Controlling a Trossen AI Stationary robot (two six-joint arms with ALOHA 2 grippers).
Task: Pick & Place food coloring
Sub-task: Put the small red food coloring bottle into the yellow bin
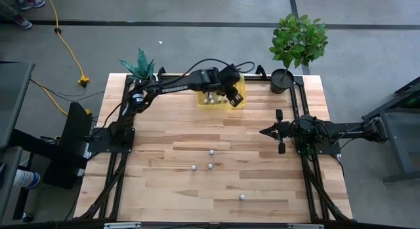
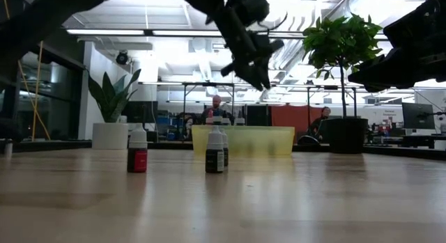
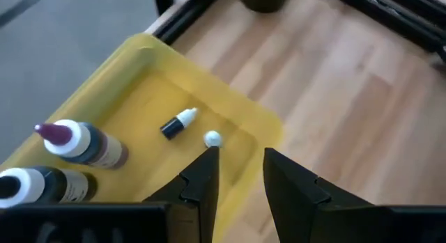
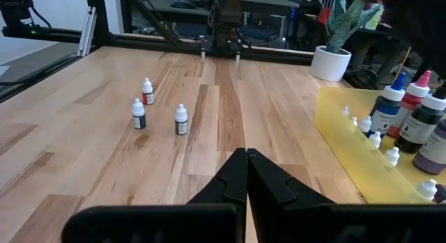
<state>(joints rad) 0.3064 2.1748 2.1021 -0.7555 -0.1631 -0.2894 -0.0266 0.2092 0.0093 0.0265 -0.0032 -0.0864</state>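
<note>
1. Dark left hand (image 3: 237, 177) hovers narrowly parted and empty over the yellow tray (image 1: 237, 101) at the table's far edge.
2. Food coloring bottles (image 3: 77, 142) sit inside; four more (image 1: 210, 166) dot the blond wood table (image 1: 170, 183).
3. Right hand (image 4: 247, 175) waits closed at the right.

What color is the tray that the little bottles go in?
See-through yellow plastic tray, best seen in the left wrist view.

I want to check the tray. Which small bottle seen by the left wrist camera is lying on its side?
The small dark bottle with the white cap lies flat on the yellow tray floor. The purple-capped bottle and its black neighbour stand upright.
</note>
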